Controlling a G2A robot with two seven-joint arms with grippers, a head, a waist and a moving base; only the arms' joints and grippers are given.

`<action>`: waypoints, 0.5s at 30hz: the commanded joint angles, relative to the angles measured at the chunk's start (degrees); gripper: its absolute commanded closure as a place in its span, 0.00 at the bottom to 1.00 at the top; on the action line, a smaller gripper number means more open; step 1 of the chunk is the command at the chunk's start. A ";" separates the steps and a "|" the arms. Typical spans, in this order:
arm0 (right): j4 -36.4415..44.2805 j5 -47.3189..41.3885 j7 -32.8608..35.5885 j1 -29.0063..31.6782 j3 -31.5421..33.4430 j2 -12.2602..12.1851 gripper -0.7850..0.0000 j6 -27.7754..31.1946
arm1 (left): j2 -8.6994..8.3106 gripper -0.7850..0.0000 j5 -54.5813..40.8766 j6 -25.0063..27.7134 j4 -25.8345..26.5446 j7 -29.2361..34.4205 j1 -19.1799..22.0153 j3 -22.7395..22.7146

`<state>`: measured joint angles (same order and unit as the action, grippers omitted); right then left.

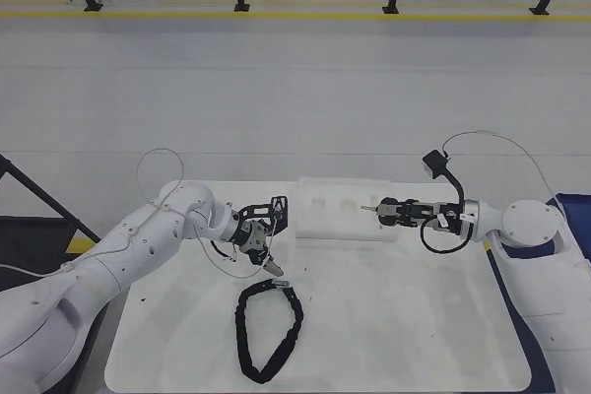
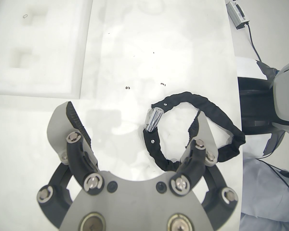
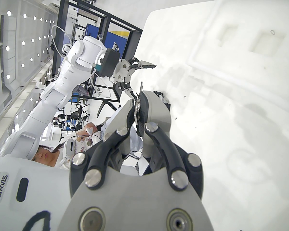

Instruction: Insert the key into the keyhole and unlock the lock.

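Top view: right hand, clamping key, hangs over foam tray; left hand gapes above lock.

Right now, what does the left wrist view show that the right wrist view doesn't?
Left wrist view adds: the silver cylinder of the chain lock, lying on the table beneath the open left gripper. Right wrist view adds: the right gripper shut on the key. Both share the left gripper, the white foam tray and the table.
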<state>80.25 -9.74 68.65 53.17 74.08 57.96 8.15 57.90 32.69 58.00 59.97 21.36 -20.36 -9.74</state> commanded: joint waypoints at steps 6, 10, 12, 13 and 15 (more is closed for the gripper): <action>0.00 0.00 0.00 0.00 0.00 0.00 1.00 0.00 | -0.21 0.00 2.48 -3.21 0.74 -2.67 -1.23 -1.33; 0.00 0.00 0.00 0.00 0.00 0.00 1.00 0.00 | -1.23 0.00 7.10 -1.95 -0.72 -12.27 -4.52 -3.67; 0.00 0.00 0.00 0.00 0.00 0.00 1.00 0.00 | -1.97 0.00 12.51 -1.28 -1.16 -17.24 -6.25 -4.56; 0.00 0.00 0.00 0.00 0.00 0.00 1.00 0.00 | -2.35 0.00 15.05 -1.21 -1.24 -20.42 -7.34 -5.07; 0.00 0.00 0.00 0.00 0.00 0.00 1.00 0.00 | -3.11 0.00 21.55 -1.87 -0.88 -26.29 -8.92 -5.98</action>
<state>80.25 -9.74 68.65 53.17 74.08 57.96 8.15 55.26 49.10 56.76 58.77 -0.22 -28.25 -15.17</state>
